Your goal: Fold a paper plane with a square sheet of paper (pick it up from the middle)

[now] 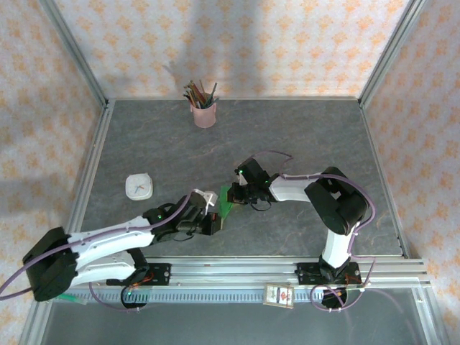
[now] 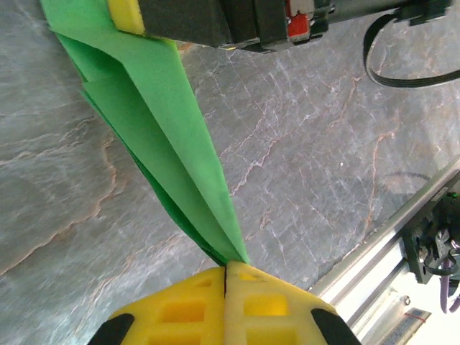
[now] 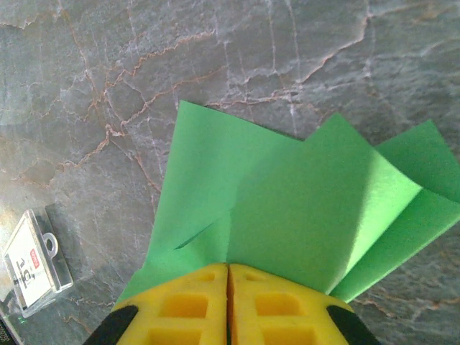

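Observation:
The bright green sheet of paper [image 1: 228, 199] is folded into a narrow, layered shape and hangs just above the table between my two grippers. My left gripper [image 2: 228, 264] is shut on its pointed end, from which the creased layers [image 2: 169, 144] fan away toward the right gripper's yellow finger [image 2: 126, 14]. My right gripper [image 3: 228, 266] is shut on the wider end, where several flaps [image 3: 287, 201] spread out past the fingertips. From above, the left gripper [image 1: 215, 220] sits near and left of the paper, the right gripper [image 1: 238, 192] far and right.
A pink cup of pencils [image 1: 205, 111] stands at the back of the grey marbled table [image 1: 302, 136]. A small white dish-like square lies left of the grippers; a separate clear-cased card [image 3: 32, 262] is seen from the right wrist. A metal rail [image 1: 287, 267] runs along the near edge.

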Controlling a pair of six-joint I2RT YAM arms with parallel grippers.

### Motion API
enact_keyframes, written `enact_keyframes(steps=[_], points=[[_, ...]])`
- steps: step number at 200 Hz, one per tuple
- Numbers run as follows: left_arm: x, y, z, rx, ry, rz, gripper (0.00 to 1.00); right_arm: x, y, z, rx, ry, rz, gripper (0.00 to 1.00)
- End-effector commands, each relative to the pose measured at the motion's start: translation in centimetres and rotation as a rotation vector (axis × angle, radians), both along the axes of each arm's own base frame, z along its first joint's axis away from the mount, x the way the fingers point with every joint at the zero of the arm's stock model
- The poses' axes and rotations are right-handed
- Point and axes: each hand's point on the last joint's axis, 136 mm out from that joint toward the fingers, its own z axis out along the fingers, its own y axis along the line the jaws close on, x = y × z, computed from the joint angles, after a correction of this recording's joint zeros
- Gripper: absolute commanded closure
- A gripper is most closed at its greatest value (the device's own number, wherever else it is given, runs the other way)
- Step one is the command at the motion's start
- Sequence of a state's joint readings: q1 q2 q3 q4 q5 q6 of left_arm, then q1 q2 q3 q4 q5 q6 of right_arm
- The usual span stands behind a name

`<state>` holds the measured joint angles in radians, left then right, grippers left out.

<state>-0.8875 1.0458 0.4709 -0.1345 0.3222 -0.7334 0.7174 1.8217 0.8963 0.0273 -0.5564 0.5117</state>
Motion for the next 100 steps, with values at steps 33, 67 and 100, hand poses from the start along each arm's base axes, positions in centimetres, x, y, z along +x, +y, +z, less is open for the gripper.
enact_keyframes(steps=[33,67,100], points=[[0.1,2.6,3.2,-0.055,-0.107,0.078,0.96,-2.7,-6.1,-7.3,-0.306,0.125,-0.06,0.9],[1.2,-1.2,3.3,-0.117,-0.07,0.008,0.95,-2.7,-6.2,-7.3,-0.308,0.125,-0.062,0.9],[2.8,-3.1,1.3,-0.065,-0.061,-0.02,0.97,-2.7,-6.2,-7.2,-0.304,0.124,-0.063,0.9]])
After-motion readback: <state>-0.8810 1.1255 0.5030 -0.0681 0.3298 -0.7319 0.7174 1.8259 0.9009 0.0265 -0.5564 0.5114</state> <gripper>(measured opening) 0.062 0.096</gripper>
